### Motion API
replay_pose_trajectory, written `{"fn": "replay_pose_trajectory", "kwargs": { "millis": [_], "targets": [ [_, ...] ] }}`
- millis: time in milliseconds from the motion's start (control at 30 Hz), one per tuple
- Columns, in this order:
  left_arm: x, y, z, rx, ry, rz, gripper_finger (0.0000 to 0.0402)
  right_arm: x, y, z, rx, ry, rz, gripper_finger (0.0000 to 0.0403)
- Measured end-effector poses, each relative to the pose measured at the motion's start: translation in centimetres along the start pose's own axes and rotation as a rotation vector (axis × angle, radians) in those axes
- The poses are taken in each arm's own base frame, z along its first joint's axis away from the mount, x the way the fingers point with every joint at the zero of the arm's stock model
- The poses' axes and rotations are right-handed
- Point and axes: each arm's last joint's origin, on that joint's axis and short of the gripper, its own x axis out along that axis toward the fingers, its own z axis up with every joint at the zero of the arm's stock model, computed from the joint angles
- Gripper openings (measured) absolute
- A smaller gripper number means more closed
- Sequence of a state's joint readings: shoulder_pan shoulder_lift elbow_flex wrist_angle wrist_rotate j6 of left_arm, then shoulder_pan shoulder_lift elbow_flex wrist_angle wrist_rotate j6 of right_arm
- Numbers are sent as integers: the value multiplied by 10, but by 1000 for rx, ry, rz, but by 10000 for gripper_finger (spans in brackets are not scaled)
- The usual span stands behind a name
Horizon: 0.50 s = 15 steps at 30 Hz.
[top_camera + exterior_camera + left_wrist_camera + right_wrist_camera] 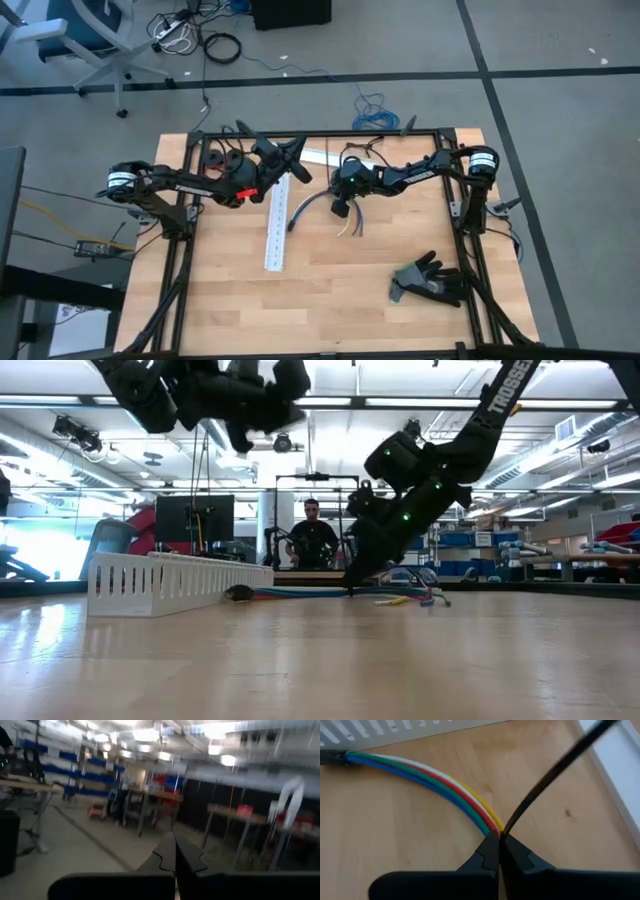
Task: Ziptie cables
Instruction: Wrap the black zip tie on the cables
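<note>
Cables (427,777), a fanned bundle of blue, green, red, white and yellow strands, lie flat on the wooden table (330,300) and run under the tip of the right gripper (499,840), whose jaws are closed with no gap visible between them. Pinched at that tip is the ziptie (555,770), a thin black strap rising away from the jaws at a slant, its free end out of sight. The jaw tips sit low, right at the point where the strands converge; whether they press on the wires cannot be told. In the high view the right gripper (343,207) stands near the table's centre, with the bundle's loose ends just beyond it. The white slotted duct (278,225) lies just beside the bundle; a black glove (430,280) rests well apart, toward the near edge. The left gripper (297,160), also closed and empty, is raised above the far end of the duct and looks out into the room.

Risks, as judged from this arrangement: the strap is held by a narrow pinch at one point, so any sideways drag against the wires may twist it out of the jaws. The strands are unrestrained and may spread, leaving some outside the loop.
</note>
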<state>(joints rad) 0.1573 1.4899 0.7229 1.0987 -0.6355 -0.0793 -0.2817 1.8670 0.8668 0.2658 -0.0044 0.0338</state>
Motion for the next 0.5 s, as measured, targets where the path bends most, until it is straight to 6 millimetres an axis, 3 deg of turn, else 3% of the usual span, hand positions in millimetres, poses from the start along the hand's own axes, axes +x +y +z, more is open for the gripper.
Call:
{"fn": "replay_pose_trajectory", "kwargs": {
  "millis": [133,333,500],
  "targets": [
    [0,0,0,18,27,3,0,-1,1,-5,-2,-17,1,2],
    [-5,2,-26,89,240,20,1,-1,2,-1,-32,-63,13,15],
    [-13,6,-43,136,404,40,1,-1,3,3,-40,-98,43,53]
  ]
}}
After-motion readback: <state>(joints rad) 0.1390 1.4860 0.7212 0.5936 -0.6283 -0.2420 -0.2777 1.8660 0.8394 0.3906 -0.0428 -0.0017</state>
